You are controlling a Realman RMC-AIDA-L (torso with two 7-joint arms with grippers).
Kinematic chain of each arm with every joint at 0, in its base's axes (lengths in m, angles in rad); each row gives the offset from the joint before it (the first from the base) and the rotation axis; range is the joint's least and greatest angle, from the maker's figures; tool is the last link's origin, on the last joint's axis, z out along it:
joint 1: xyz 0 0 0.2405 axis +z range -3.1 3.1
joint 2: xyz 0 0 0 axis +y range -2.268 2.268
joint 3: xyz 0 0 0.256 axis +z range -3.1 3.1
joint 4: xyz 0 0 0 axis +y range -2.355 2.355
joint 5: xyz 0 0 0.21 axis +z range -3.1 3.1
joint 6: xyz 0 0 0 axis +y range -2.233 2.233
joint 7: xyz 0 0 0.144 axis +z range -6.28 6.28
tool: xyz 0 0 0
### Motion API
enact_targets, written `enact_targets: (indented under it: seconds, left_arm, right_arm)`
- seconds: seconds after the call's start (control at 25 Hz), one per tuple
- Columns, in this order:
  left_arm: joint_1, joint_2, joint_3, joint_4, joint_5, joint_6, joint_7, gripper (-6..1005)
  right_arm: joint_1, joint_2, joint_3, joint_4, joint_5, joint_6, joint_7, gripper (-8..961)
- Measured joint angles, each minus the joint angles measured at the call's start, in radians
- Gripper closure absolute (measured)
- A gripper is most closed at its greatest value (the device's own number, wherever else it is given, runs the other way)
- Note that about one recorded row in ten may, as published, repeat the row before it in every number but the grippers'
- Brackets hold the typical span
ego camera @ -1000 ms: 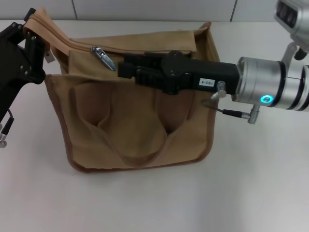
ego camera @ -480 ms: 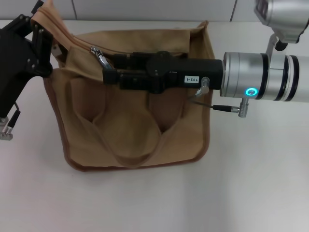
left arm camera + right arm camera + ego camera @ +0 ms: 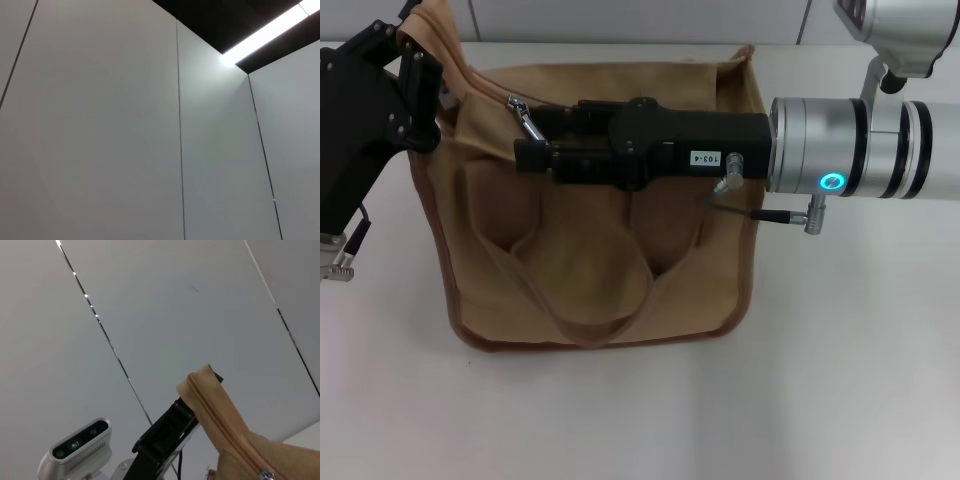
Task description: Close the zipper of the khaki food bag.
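Two arms met over the khaki food bag [image 3: 600, 250], which sat on the white table [image 3: 860, 380] at the frame's centre-left in the head view. At upper left, the left end effector [image 3: 415, 75] was clamped on the bag's raised corner. From the right, the right end effector [image 3: 528, 152] reached the zipper [image 3: 525, 115] pull; I cannot tell its finger state. Left wrist view showed only wall panels [image 3: 100, 125], dark ceiling and a lit ceiling lamp. Right wrist view showed the corner at lower right.
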Motion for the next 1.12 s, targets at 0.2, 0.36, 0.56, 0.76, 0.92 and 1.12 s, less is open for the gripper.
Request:
enact_targets:
  seconds: [0.2,0.36,0.56,0.76,0.92,1.12]
  left_arm:
    - [-0.002,0.0,0.002,-0.002,0.0,0.001,-0.001,956]
    - [-0.004,0.0,0.002,-0.002,-0.001,0.002,-0.001,955]
    - [-0.009,0.0,0.003,-0.003,0.0,0.001,0.0,955]
    - [-0.009,0.0,0.005,-0.003,0.0,-0.005,0.002,955]
    - [-0.009,0.0,0.005,-0.003,0.0,-0.005,0.002,954]
    - [-0.013,0.0,0.004,-0.003,0.0,-0.005,0.003,954]
  right_arm:
    - [0.006,0.0,-0.001,0.004,0.0,0.01,0.022,276]
    - [0.021,0.0,-0.002,0.004,0.0,-0.021,0.102,276]
    - [0.029,0.0,0.007,0.005,-0.042,0.004,0.119,276]
    - [0.036,0.001,0.006,0.009,-0.052,0.013,0.13,275]
    - [0.051,0.002,0.006,0.028,-0.052,0.025,0.154,276]
    - [0.059,0.002,0.014,0.042,-0.054,0.028,0.165,277]
